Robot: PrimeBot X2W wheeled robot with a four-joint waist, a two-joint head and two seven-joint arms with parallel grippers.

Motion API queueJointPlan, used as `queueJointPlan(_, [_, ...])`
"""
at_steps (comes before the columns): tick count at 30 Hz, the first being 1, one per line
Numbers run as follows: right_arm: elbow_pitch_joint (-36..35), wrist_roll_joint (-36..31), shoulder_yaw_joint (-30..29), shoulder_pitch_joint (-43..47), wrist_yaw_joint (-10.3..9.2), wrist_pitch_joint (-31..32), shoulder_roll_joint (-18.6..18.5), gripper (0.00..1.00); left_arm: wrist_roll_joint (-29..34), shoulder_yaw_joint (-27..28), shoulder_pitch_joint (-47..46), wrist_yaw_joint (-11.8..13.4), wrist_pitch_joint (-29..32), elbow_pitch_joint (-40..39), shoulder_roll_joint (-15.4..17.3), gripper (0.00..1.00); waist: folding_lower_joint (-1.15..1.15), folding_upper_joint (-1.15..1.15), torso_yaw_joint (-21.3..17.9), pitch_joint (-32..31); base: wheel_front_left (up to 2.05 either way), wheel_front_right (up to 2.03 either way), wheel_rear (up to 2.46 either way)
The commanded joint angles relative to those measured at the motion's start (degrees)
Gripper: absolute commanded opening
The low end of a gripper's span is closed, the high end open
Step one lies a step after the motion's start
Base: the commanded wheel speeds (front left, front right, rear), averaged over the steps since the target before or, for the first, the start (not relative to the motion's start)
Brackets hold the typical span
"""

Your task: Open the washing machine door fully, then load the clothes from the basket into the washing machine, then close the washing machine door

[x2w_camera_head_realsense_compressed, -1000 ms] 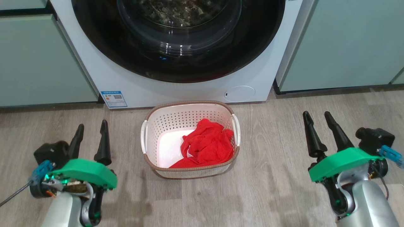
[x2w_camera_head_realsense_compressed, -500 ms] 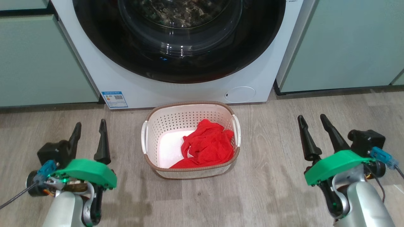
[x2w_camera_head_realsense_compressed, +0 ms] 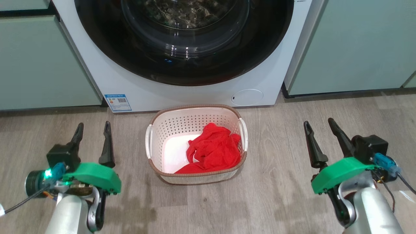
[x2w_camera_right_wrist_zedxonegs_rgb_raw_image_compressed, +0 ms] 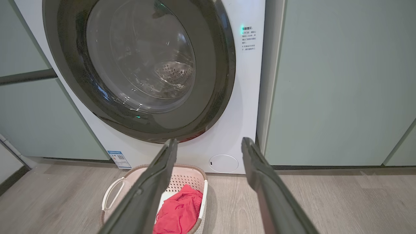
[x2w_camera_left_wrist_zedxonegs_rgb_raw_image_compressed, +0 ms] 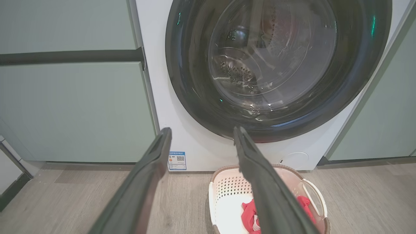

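Left gripper [x2w_camera_head_realsense_compressed: 93, 123] and right gripper [x2w_camera_head_realsense_compressed: 318, 121]: both fully spread, empty, low over the floor [x2w_camera_head_realsense_compressed: 292, 201] either side of the basket [x2w_camera_head_realsense_compressed: 195, 106]. Door [x2w_camera_head_realsense_compressed: 185, 35] shut. Clothes [x2w_camera_head_realsense_compressed: 214, 149] lie in the basket's right half, at the washer's [x2w_camera_head_realsense_compressed: 195, 94] foot.

Advised: take the door's rim at its latch side, which I cannot identify, and swing it wide above the basket.

Blue sticker [x2w_camera_head_realsense_compressed: 117, 101] bears a QR code. Print [x2w_camera_right_wrist_zedxonegs_rgb_raw_image_compressed: 248, 39] beside the door is illegible.

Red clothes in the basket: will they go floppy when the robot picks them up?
Probably floppy: the red clothes lie crumpled in soft folds. Likely light, being one small thin heap. They might drag over the basket wall, hanging down when lifted.
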Motion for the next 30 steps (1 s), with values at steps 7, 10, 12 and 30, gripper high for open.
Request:
queueJointPlan(7, [-1.16, 0.07, 1.4, -2.55, -0.01, -0.99, -0.03, 1.0, 0.27, 1.66, -3.33, 0.57, -0.03, -1.42, 1.29, 1.0, 0.0, 0.0, 0.14, 0.04, 0.0, 0.0, 0.0])
queueJointPlan(10, [-1.02, 0.19, 1.34, -2.58, -0.01, -1.03, -0.03, 1.0, 0.05, 1.59, -3.32, 0.69, 0.07, -1.37, 1.31, 1.0, 0.0, 0.0, 0.17, 0.04, 0.0, 0.0, 0.0])
queueJointPlan(12, [-0.91, 0.26, 1.31, -2.59, -0.01, -1.04, -0.03, 1.0, -0.05, 1.55, -3.26, 0.78, 0.14, -1.31, 1.37, 1.0, 0.0, 0.0, 0.17, -0.01, 0.0, 0.0, 0.0])
queueJointPlan(30, [-0.79, 0.33, 1.38, -2.97, -0.01, -1.48, -0.03, 1.0, -0.54, 0.42, -3.24, 0.79, 0.61, -1.61, 2.24, 1.0, 0.0, 0.0, 0.15, -0.11, 0.0, 0.0, 0.0])
